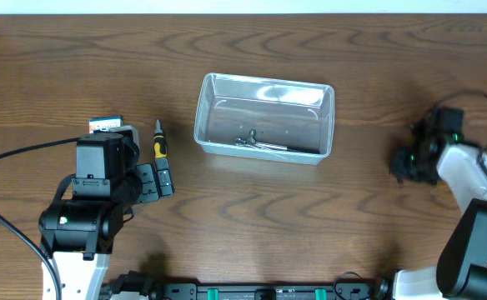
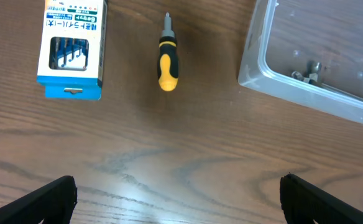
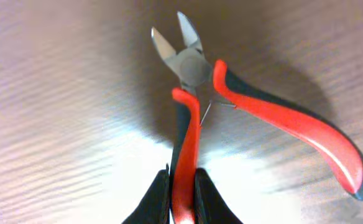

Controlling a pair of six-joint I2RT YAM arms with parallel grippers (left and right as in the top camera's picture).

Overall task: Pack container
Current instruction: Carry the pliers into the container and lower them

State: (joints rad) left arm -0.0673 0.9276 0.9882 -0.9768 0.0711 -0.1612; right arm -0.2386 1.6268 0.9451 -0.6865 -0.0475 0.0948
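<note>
The clear plastic container [image 1: 264, 118] sits at the table's middle, with small metal pieces [image 1: 256, 142] inside; its corner shows in the left wrist view [image 2: 306, 68]. A yellow and black screwdriver [image 1: 159, 143] lies left of it and also shows in the left wrist view [image 2: 167, 62]. My left gripper [image 2: 178, 199] is open and empty, high above the table. My right gripper [image 3: 183, 193] is shut on one red handle of the cutting pliers [image 3: 197, 93], whose jaws are open. In the overhead view the right gripper [image 1: 410, 162] is at the right, well clear of the container.
A small blue and white cardboard box [image 2: 71, 50] lies left of the screwdriver; in the overhead view [image 1: 106, 124] my left arm partly covers it. Black cables run at the left edge [image 1: 10, 158] and far right.
</note>
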